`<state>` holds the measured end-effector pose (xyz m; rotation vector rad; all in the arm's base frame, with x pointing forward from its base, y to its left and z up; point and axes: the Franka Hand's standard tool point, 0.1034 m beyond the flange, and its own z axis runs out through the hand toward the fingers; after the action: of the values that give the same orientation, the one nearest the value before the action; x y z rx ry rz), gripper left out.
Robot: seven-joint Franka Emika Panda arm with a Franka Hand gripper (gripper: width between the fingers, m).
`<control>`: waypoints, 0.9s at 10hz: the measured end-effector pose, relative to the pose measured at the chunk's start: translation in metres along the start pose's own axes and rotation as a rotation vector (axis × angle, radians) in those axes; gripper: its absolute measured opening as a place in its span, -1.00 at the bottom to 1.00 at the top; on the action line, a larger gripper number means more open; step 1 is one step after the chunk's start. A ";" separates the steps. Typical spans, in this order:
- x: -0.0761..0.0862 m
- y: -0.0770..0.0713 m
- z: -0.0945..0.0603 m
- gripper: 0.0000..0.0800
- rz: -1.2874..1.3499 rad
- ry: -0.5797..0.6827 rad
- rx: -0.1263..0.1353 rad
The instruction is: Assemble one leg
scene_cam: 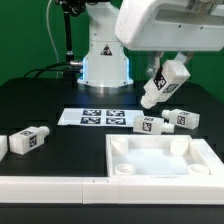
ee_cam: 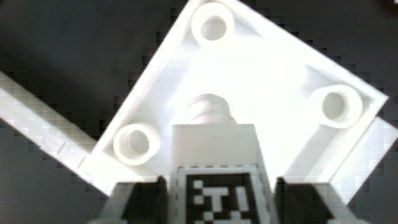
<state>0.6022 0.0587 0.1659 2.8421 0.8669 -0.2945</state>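
My gripper (scene_cam: 171,66) is shut on a leg (scene_cam: 160,88), a small white oblong block with a black-and-white tag. It holds the leg tilted in the air, peg end down, above the far edge of the large white square panel (scene_cam: 200,160). In the wrist view the held leg (ee_cam: 214,140) sits between my dark fingers (ee_cam: 139,202), and my gripper (ee_cam: 217,206) points it peg first at the panel (ee_cam: 267,60), which has round sockets in its corners. Three more legs lie on the table: one (scene_cam: 28,142) at the exterior view's left and two (scene_cam: 150,123) (scene_cam: 181,118) beyond the panel.
The marker board (scene_cam: 92,117) lies flat beyond the panel, in front of the arm's base (scene_cam: 105,62). A long white rail (scene_cam: 50,188) runs along the near table edge and also shows in the wrist view (ee_cam: 36,112).
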 end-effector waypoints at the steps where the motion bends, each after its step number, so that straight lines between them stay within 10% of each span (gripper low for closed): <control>1: 0.005 0.006 -0.002 -0.29 0.002 0.094 -0.025; 3: -0.003 0.010 0.004 -0.29 0.039 0.200 -0.021; 5: -0.009 0.012 0.021 -0.29 0.198 0.258 0.161; 6: -0.004 0.017 0.022 -0.29 0.236 0.312 0.187; 9: 0.015 0.018 0.022 -0.29 0.337 0.546 0.078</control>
<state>0.6215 0.0474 0.1424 3.1171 0.4286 0.5202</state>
